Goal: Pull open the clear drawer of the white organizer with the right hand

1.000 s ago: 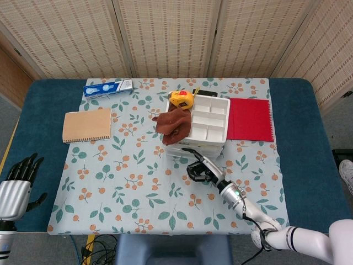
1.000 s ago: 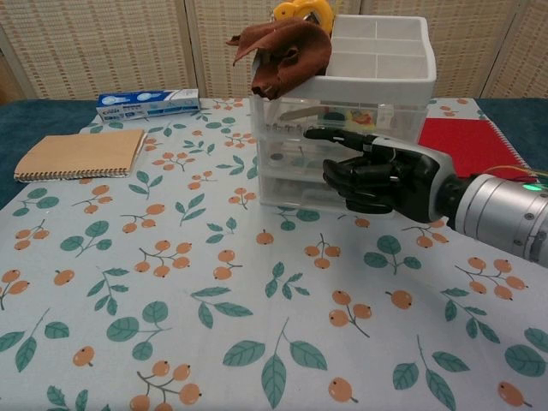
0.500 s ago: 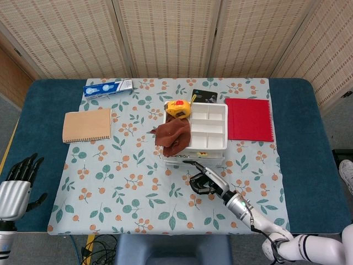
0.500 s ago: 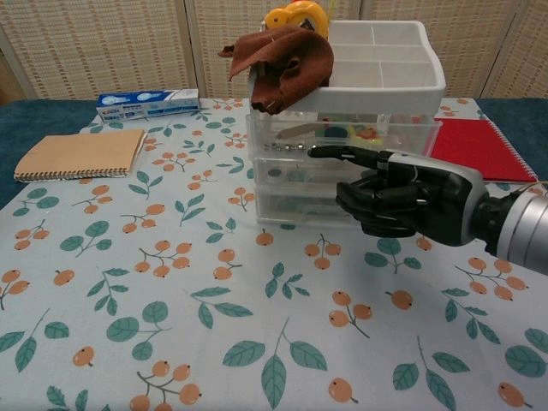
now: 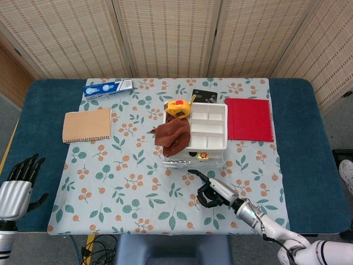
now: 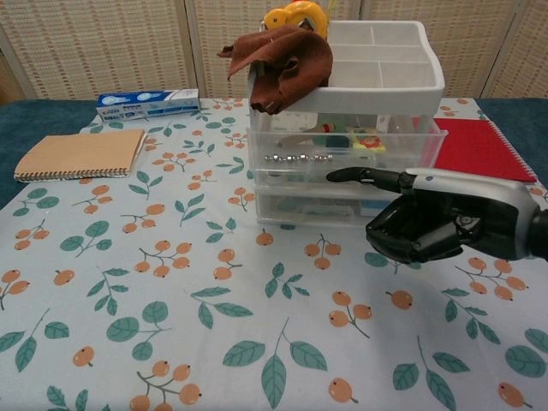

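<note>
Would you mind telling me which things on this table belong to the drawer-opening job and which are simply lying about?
Belonging to the job:
white organizer
clear drawer, top one, partly pulled out
right hand, one finger extended toward the drawer

Just lying about:
brown cloth
yellow tape measure
red notebook
tan notebook
blue box
left hand, idle at the table edge

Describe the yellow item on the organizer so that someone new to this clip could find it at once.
Start at the white organizer in the middle of the floral tablecloth. At its back left corner, just behind the brown cloth, sits a yellow tape measure. It is the only bright yellow thing there, with a red spot on top.
</note>
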Robot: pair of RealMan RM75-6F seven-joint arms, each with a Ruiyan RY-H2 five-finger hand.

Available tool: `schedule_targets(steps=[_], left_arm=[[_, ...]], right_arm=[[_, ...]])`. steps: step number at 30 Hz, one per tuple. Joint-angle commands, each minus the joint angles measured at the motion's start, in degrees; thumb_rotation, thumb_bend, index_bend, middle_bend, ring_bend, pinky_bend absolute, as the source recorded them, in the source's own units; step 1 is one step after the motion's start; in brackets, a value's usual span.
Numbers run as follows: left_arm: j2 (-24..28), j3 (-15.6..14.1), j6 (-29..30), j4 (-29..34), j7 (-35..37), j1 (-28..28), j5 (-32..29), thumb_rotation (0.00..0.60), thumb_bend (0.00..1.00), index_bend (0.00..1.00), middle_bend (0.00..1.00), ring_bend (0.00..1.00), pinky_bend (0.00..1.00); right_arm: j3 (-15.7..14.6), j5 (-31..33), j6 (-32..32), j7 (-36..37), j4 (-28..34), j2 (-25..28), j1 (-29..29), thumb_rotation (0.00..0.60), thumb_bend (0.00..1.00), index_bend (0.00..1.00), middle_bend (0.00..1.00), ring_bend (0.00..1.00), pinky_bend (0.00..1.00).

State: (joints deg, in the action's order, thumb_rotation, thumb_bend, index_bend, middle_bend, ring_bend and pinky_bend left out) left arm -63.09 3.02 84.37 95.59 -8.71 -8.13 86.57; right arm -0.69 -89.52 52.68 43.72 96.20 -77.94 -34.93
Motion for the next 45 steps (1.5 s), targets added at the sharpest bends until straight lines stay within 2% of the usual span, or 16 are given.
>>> schedule_targets(steps=[1, 8, 21, 23, 26, 32, 45], left_arm=[[-0.02, 0.04, 0.03, -0.03, 0.05, -0.01, 0.00, 0.600, 0.20, 0.07, 0.04, 0.07, 0.12], [-0.26, -0.07, -0.02, -0.21, 0.24, -0.01, 0.10, 0.600, 0.20, 0.07, 0.04, 0.07, 0.12], [-0.42, -0.10, -0.43, -0.42, 0.19, -0.12, -0.24, 0.600, 0.20, 0.07, 0.04, 0.07, 0.12], [-0.40, -0.05, -0.35, -0.42, 0.16, -0.10, -0.29, 0.600, 0.20, 0.07, 0.04, 0.07, 0.12], [-0.39, 0.01, -0.40, -0.43, 0.10, -0.10, -0.49, 0.600, 0.20, 0.07, 0.04, 0.07, 0.12], [-0.27, 0.06, -0.38, -0.29, -0.10, -0.04, -0.70, 0.600, 0.20, 0.07, 0.04, 0.07, 0.12], [-0.18, 0.26, -0.69, 0.56, -0.97, -0.55, -0.44, 0.600, 0.20, 0.07, 0.04, 0.07, 0.12]], right_arm=[[-0.73, -2.53, 3.71, -6.02, 3.82, 4.00, 1.17, 0.600, 0.54, 0.00, 0.76, 0.91, 1.00], [1.06, -1.23, 7.33, -15.63, 7.87, 8.42, 2.44, 0.600, 0.53, 0.00, 0.76, 0.91, 1.00], [3.56, 6.72, 1.95, -21.61, 6.02, 8.81, 0.56, 0.600, 0.53, 0.00, 0.77, 0.91, 1.00], [3.93, 7.21, 1.72, -22.08, 5.61, 8.53, 0.37, 0.600, 0.54, 0.04, 0.77, 0.92, 1.00], [4.27, 7.71, 1.02, -22.67, 4.58, 8.16, -0.01, 0.600, 0.54, 0.15, 0.78, 0.92, 1.00], [3.93, 6.66, 0.81, -22.18, 4.75, 8.55, 0.08, 0.600, 0.54, 0.24, 0.79, 0.93, 1.00], [0.43, 0.60, 3.64, -19.18, 7.31, 10.57, 2.53, 0.600, 0.54, 0.24, 0.80, 0.93, 1.00]])
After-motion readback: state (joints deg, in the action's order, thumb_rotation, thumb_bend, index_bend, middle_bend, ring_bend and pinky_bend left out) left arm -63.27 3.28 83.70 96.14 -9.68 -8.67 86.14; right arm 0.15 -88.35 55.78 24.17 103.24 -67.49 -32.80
